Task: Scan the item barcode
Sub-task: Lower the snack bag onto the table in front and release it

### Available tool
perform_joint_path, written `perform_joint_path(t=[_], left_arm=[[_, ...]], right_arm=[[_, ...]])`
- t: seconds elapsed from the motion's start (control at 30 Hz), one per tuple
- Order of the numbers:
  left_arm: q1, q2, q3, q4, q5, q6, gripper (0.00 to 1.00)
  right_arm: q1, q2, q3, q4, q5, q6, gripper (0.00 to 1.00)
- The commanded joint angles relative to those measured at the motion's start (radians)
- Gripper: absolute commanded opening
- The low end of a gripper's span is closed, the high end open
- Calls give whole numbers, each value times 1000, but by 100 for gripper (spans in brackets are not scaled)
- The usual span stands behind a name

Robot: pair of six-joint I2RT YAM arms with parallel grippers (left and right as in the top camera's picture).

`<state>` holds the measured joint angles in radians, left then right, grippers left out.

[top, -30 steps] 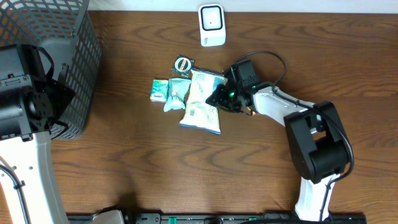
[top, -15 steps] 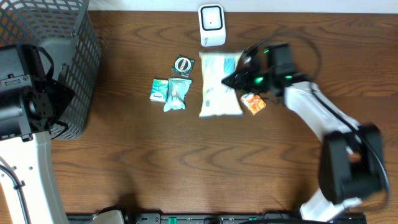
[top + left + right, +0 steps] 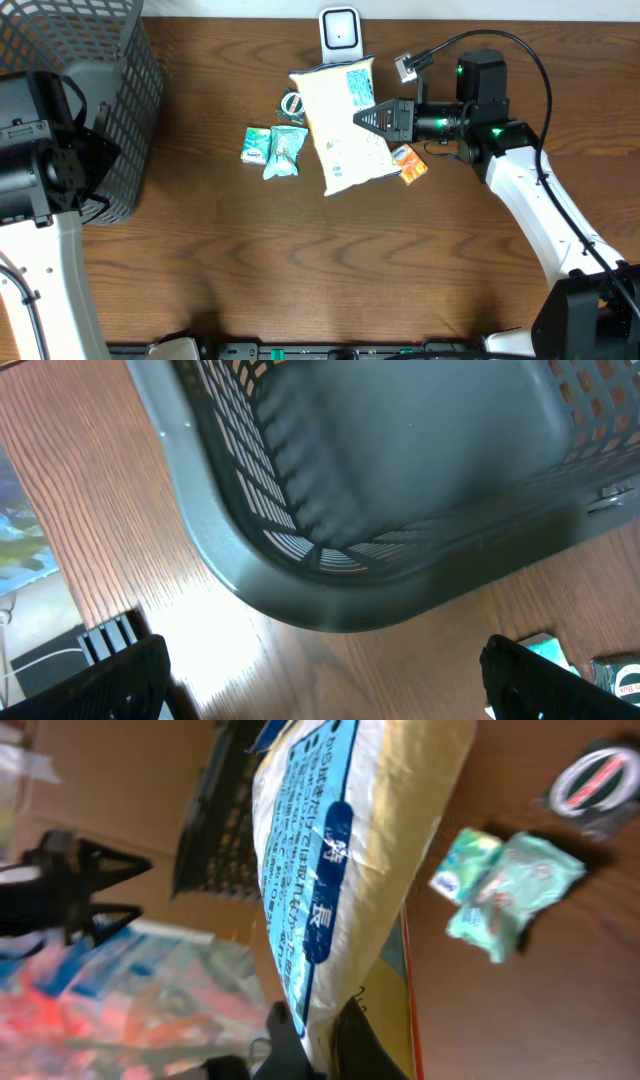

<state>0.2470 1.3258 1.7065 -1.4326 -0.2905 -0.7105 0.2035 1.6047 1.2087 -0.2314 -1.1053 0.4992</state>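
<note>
Now: bag held just near of the scanner

I have the white-and-blue bag (image 3: pixel 335 145) pinched at its right edge in my right gripper (image 3: pixel 362 118), its far end just beside the scanner (image 3: pixel 340 42). Teal packets (image 3: pixel 272 148) lie left of it and an orange packet (image 3: pixel 410 166) right. My left gripper (image 3: pixel 320 680) gapes wide by the basket (image 3: pixel 330 600).

table (image 3: pixel 300 260): wood | holds: basket (image 3: pixel 110 90), scanner (image 3: pixel 340 35), teal packets (image 3: pixel 275 148), orange packet (image 3: pixel 410 165)
</note>
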Motion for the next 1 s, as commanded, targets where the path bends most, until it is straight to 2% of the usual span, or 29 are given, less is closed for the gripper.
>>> perform_joint_path(t=[0.0, 0.3, 0.53, 0.73, 0.83, 0.87, 0.97], left_arm=[[5, -7, -2, -2, -10, -9, 98], [5, -7, -2, -2, -10, -9, 98], [5, -7, -2, -2, -10, -9, 97], [5, -7, -2, -2, -10, -9, 98], [5, -7, -2, -2, -10, -9, 98], [5, -7, -2, -2, -10, -9, 98], [5, -7, -2, -2, -10, -9, 98]], right_arm=[[1, -2, 8, 27, -118, 73, 1], [1, -2, 8, 37, -120, 80, 1], [21, -2, 6, 31, -51, 66, 1], [86, 13, 6, -252, 460, -111, 1], [130, 32, 6, -325, 681, -180, 1], [162, 38, 6, -353, 829, -228, 1], [206, 38, 8, -395, 1061, -251, 1]])
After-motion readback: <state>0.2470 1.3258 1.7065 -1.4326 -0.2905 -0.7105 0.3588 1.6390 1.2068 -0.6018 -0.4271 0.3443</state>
